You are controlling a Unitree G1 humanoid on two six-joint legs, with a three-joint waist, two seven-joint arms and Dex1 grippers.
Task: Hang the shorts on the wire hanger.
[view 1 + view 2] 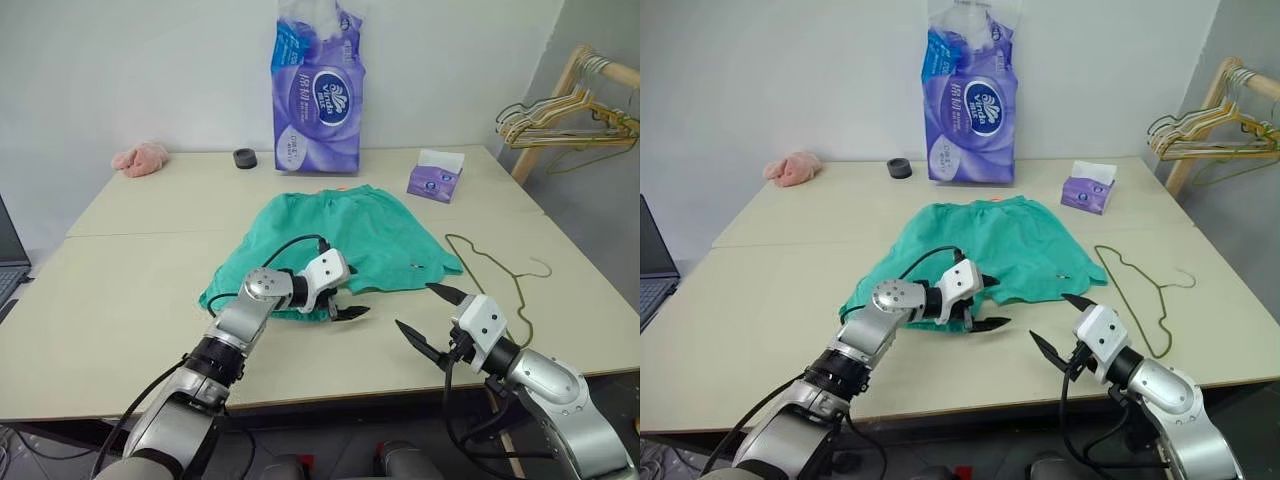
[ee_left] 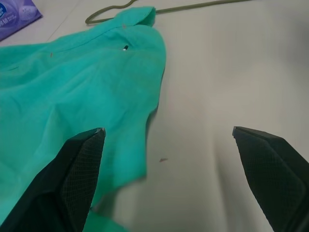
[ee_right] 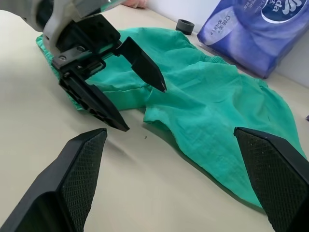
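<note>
The teal-green shorts (image 1: 345, 235) lie flat in the middle of the table. The thin wire hanger (image 1: 500, 275) lies flat on the table just right of them, its hook towards the right edge. My left gripper (image 1: 348, 308) hovers open at the near hem of the shorts and points to the right; in the left wrist view one finger (image 2: 72, 169) is over the cloth (image 2: 72, 87) and the other over bare table. My right gripper (image 1: 414, 305) stands open near the front edge, facing the left gripper (image 3: 145, 109) and holding nothing.
At the back of the table (image 1: 130, 300) stand a tall purple tissue pack (image 1: 318, 95), a small purple tissue box (image 1: 435, 178), a black round object (image 1: 244, 158) and a pink cloth lump (image 1: 140, 158). A rack of several hangers (image 1: 570, 115) is at the far right, a laptop (image 1: 8, 262) at the left.
</note>
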